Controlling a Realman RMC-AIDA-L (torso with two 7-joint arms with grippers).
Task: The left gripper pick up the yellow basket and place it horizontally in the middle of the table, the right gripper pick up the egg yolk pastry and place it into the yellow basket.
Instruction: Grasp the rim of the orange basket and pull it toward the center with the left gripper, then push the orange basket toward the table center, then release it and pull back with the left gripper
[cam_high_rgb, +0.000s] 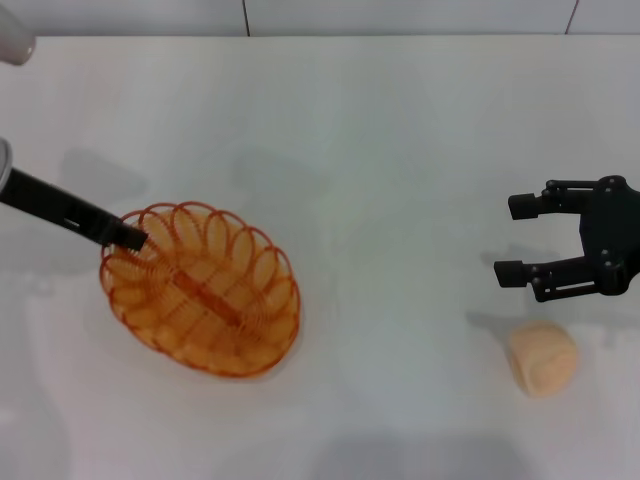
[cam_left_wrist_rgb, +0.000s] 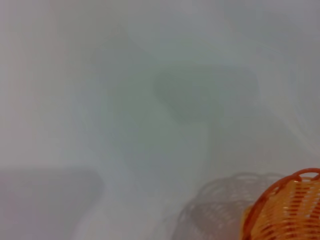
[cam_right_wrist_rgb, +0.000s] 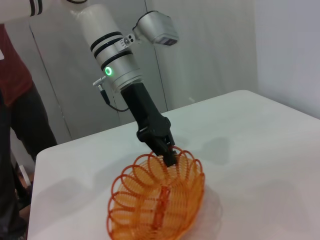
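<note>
In the head view, the yellow basket (cam_high_rgb: 201, 289) sits on the white table (cam_high_rgb: 380, 150) on the robot's left side, its long axis running diagonally. The left gripper (cam_high_rgb: 128, 236) reaches in from the left edge, its tip clamped on the basket's looped rim at the far-left end. On the right side, the right gripper (cam_high_rgb: 517, 238) hovers with its jaws spread wide, holding nothing. The egg yolk pastry (cam_high_rgb: 542, 357) lies on the table just nearer the robot than that gripper, apart from it and well away from the basket. The left wrist view shows only a corner of the basket (cam_left_wrist_rgb: 285, 210) with its shadow on the tabletop. In the right wrist view, the left gripper (cam_right_wrist_rgb: 167, 152) comes down from its white banded arm and pinches the basket (cam_right_wrist_rgb: 157, 200) by the rim, that end appearing slightly raised.
</note>
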